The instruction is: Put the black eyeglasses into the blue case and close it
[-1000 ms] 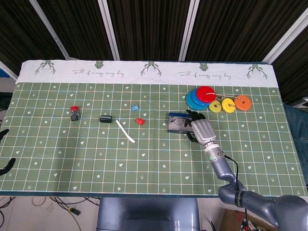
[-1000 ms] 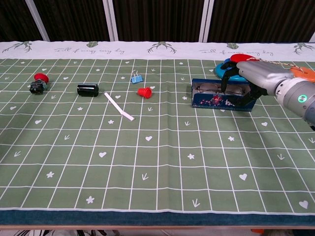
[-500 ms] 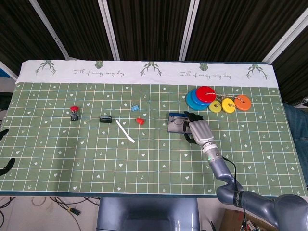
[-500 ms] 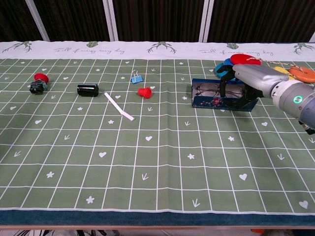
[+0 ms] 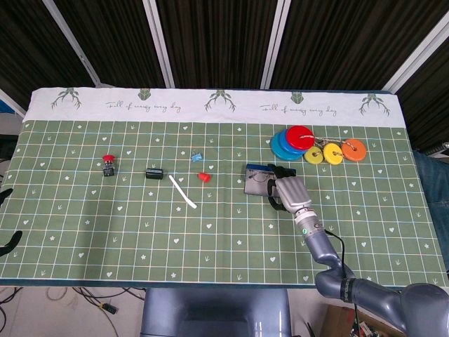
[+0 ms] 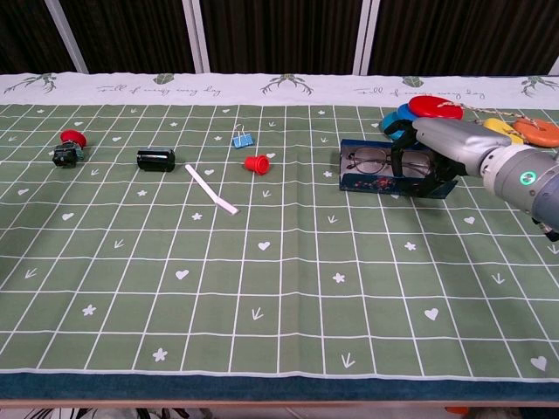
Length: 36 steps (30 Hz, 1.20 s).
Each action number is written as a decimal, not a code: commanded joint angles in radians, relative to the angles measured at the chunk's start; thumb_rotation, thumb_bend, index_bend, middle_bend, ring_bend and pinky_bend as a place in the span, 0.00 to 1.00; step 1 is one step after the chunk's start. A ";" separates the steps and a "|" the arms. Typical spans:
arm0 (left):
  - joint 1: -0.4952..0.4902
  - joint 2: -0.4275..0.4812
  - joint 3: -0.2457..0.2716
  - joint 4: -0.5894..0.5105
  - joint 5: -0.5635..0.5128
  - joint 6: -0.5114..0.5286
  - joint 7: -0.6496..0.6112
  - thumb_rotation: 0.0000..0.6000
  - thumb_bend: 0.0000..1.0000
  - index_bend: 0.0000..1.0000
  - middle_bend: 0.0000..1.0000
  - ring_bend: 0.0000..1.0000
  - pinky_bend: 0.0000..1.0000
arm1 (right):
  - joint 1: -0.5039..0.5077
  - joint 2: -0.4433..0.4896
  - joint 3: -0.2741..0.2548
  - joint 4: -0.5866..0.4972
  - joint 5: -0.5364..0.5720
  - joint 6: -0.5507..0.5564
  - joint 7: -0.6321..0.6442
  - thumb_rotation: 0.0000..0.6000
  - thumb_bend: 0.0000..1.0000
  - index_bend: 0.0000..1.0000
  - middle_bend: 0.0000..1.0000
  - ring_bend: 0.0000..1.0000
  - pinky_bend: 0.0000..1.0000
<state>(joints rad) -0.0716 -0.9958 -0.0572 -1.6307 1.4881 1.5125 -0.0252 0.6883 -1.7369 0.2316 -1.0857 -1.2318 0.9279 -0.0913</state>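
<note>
The thin-framed black eyeglasses (image 6: 382,161) lie inside the rectangular blue case (image 6: 367,180), its lid open. The smooth grey right hand (image 6: 439,150) curls dark fingers (image 6: 407,162) over the case's right end, apparently gripping it.

A red-capped button (image 6: 66,147), a black cylinder (image 6: 155,159), a white strip (image 6: 210,188), a blue binder clip (image 6: 240,138), a red cap (image 6: 256,164) and coloured discs (image 5: 316,146) are laid on the green tablecloth (image 6: 262,288).
</note>
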 commanded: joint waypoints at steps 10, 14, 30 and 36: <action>0.000 0.001 0.000 -0.001 0.000 0.000 -0.004 1.00 0.27 0.12 0.00 0.00 0.00 | -0.043 0.086 -0.042 -0.167 -0.040 0.041 0.010 1.00 0.58 0.64 0.11 0.13 0.18; 0.000 0.001 0.000 -0.001 0.001 0.001 -0.004 1.00 0.27 0.12 0.00 0.00 0.00 | -0.067 0.140 -0.068 -0.286 -0.042 0.054 -0.027 1.00 0.58 0.64 0.11 0.13 0.18; 0.001 0.002 0.002 -0.002 0.004 0.001 -0.005 1.00 0.27 0.12 0.00 0.00 0.00 | 0.012 0.223 0.004 -0.502 0.206 -0.055 -0.203 1.00 0.58 0.64 0.11 0.13 0.18; 0.001 0.003 0.001 -0.002 0.002 0.001 -0.008 1.00 0.27 0.12 0.00 0.00 0.00 | 0.079 0.225 0.025 -0.472 0.333 -0.127 -0.249 1.00 0.58 0.64 0.11 0.13 0.18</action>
<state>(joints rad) -0.0704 -0.9928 -0.0561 -1.6325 1.4906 1.5138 -0.0330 0.7402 -1.5123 0.2451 -1.5715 -0.9356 0.8277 -0.3196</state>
